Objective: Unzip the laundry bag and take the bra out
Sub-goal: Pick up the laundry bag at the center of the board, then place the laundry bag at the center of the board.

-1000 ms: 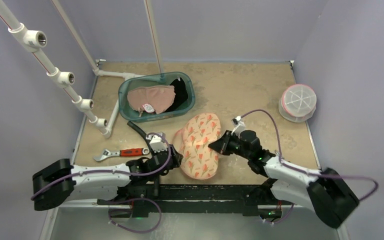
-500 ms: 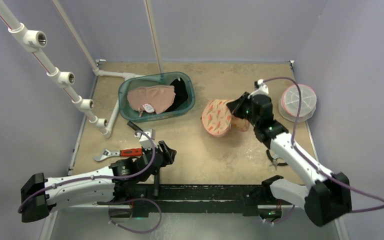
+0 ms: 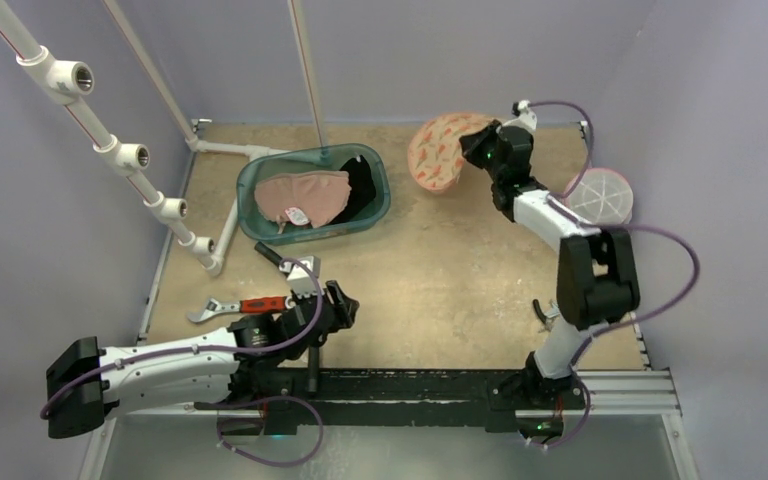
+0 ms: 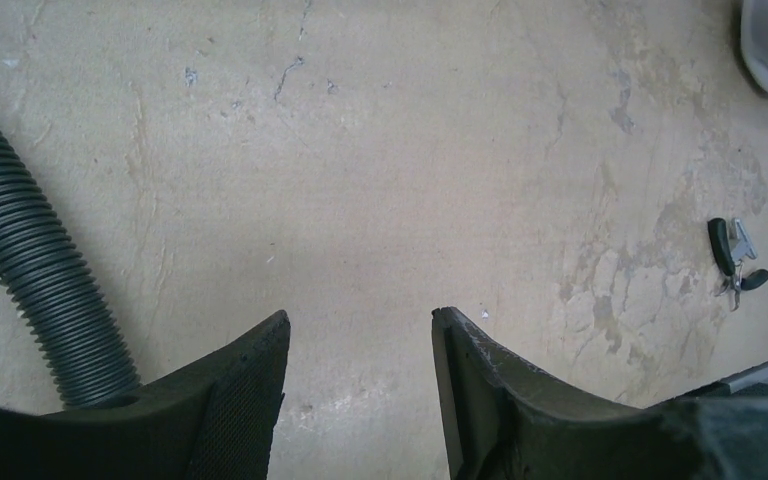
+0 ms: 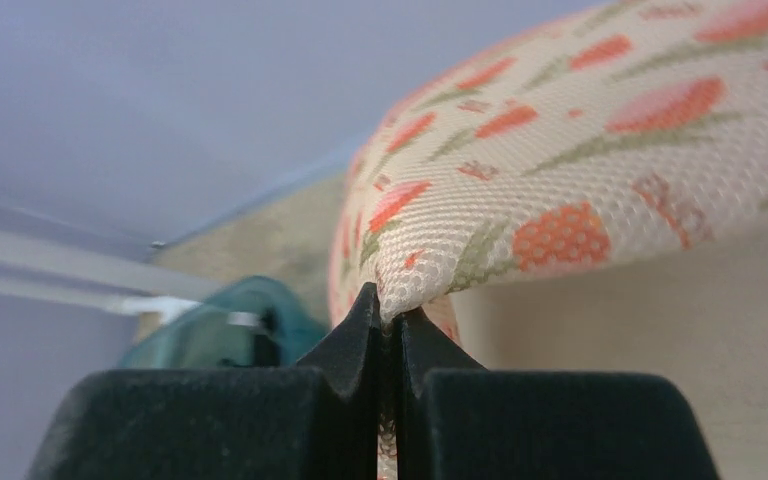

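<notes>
The floral mesh laundry bag [image 3: 438, 150] hangs lifted above the back of the table, to the right of the teal basket [image 3: 384, 192]. My right gripper [image 3: 477, 148] is shut on the bag's edge; in the right wrist view its jaws [image 5: 388, 305] pinch a fold of the mesh [image 5: 560, 160]. A pink garment with a white tag [image 3: 300, 196], shaped like a bra, lies in the basket beside a black garment [image 3: 362, 184]. My left gripper [image 3: 346, 305] is open and empty low over the bare tabletop at the front [image 4: 360, 325].
An adjustable wrench with a red handle [image 3: 245, 306] lies front left, by a black ribbed hose [image 4: 40, 270]. A white round container [image 3: 600, 200] stands at the right edge. A small pair of pliers lies front right. White PVC pipes [image 3: 120, 155] run along the left.
My right arm carried the laundry bag from the front middle up and away to the back of the table. My left gripper stays near the front.
</notes>
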Controlling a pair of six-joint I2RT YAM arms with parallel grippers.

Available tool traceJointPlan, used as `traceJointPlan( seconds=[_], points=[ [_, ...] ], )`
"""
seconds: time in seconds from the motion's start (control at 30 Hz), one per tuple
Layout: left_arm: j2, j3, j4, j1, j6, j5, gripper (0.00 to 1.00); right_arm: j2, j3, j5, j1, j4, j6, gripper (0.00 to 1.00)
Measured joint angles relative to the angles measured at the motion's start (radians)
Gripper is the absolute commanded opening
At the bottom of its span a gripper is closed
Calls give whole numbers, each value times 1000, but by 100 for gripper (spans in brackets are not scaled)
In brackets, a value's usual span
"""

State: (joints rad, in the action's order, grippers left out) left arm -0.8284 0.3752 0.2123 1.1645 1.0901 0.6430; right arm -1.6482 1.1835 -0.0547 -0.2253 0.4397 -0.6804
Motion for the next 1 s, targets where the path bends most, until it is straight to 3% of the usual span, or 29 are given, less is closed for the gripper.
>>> traceJointPlan(
  seconds=[0.2,0.23,0.37,0.47,0.73,1.0],
  points=[
    [-14,-49,-40,0,29,-47,53,-322,-68,27,74,89,-85,0],
    [-17,-57,-43,0,35,-53,53,-365,-77,29,79,90,-100,4],
    [-26,-77,-59,0,52,-68,53,-394,-100,41,81,115,-130,52],
    [-42,-79,-80,0,52,-71,53,-354,-120,47,80,125,-129,66],
    [-103,-69,-102,0,43,-71,53,-189,-270,55,79,164,-130,67],
    [-120,-63,-128,0,42,-87,53,-284,-320,158,66,290,-241,57]
  ],
)
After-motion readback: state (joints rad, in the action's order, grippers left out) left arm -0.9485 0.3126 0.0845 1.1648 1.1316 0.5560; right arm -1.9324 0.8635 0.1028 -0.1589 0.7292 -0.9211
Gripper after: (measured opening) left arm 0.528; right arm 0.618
